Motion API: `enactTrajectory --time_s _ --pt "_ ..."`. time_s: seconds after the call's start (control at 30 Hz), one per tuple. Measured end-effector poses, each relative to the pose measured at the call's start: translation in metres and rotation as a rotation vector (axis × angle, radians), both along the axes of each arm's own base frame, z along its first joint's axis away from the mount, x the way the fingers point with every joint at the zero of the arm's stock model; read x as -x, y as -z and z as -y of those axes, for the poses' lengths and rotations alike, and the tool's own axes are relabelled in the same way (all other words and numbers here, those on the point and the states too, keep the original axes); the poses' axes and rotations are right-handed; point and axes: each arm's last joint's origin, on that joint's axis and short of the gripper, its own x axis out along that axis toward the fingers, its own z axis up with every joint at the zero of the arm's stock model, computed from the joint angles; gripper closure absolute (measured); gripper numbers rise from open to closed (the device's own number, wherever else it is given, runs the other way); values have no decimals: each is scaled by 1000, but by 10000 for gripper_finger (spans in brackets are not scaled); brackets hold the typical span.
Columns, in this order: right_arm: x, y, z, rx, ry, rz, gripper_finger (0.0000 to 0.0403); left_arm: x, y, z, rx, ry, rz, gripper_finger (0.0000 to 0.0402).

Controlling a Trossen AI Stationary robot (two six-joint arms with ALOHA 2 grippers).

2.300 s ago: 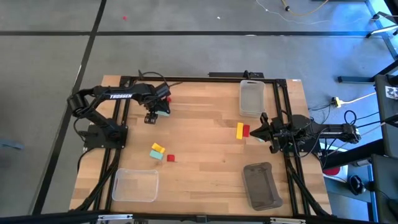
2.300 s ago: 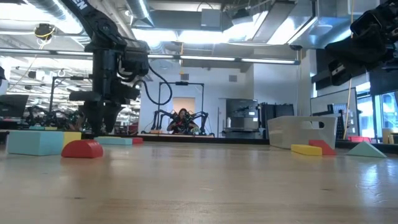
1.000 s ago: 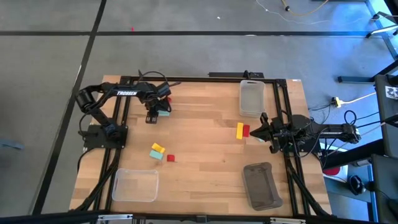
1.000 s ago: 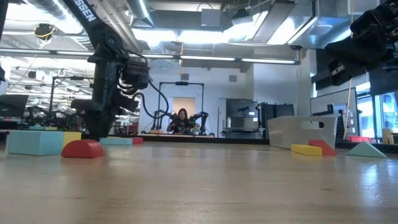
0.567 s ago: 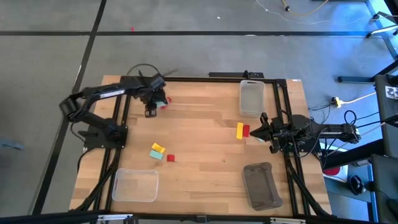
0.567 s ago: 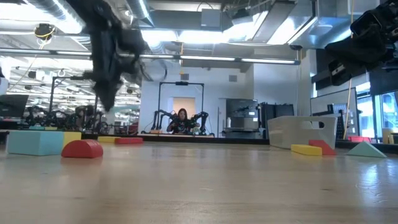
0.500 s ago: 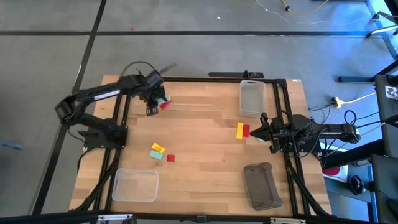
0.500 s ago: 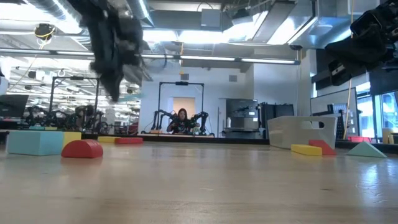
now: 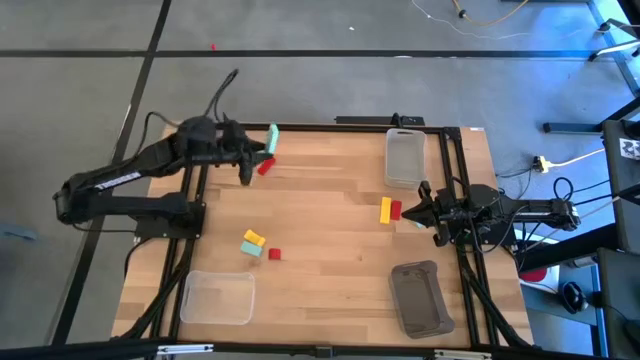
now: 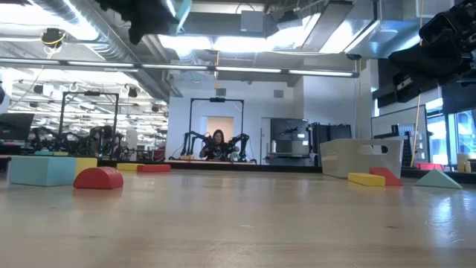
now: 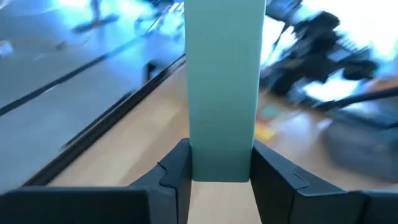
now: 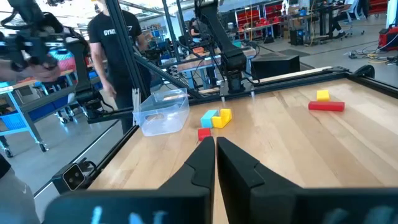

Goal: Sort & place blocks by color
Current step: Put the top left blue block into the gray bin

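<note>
From my seat the left gripper (image 11: 221, 177) is clamped on a pale teal bar (image 11: 224, 87), its two fingers (image 11: 177, 177) pressed against the bar's sides near one end. The bar's long axis runs crosswise to the fingers, so most of its length sticks out to one side. From overhead I see that gripper (image 9: 262, 152) raised over the table's (image 9: 330, 240) far left corner, with the teal bar (image 9: 271, 139) pointing toward the far edge and slightly tilted; the low view catches only a dark part of the arm at the top edge, well above the wood.

Nearest me on the left sits a clear bin (image 9: 217, 298), and on the right a grey bin (image 9: 419, 298). Beyond the clear bin lie a small red block (image 9: 275, 254), a teal block (image 9: 252, 250) and a yellow block (image 9: 253, 238), close together. Farther right, a yellow bar (image 9: 385, 210) and a red block (image 9: 396, 210) lie side by side, the bar's long axis running near to far. Just beside them the right gripper (image 9: 424, 211) waits, jaws together and empty. A red bar (image 9: 264, 167) lies on the wood just below the left gripper. A second clear bin (image 9: 404, 158) stands at the far right.
</note>
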Motion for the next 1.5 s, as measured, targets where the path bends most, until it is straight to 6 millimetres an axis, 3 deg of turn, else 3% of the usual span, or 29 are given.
enactTrajectory --time_s 0.3,0.83,0.93,1.07,1.23,1.37,1.5 --pt "0 0 0 1 0 0 382 -18 27 37 61 170 152 284" --pt "0 -1 0 2 8 15 382 -16 25 39 45 131 186 284" --pt "1 -16 1 -122 28 158 382 -16 25 39 45 131 185 284" --pt "13 -48 4 -328 63 494 382 -16 25 39 45 131 185 284" --pt "32 -71 8 -294 147 817 382 -16 25 39 44 131 185 284" --pt "22 -79 8 -313 158 746 382 -16 25 39 45 130 185 284" --pt "-3 -99 7 -294 176 627 382 -16 25 39 45 130 185 284"
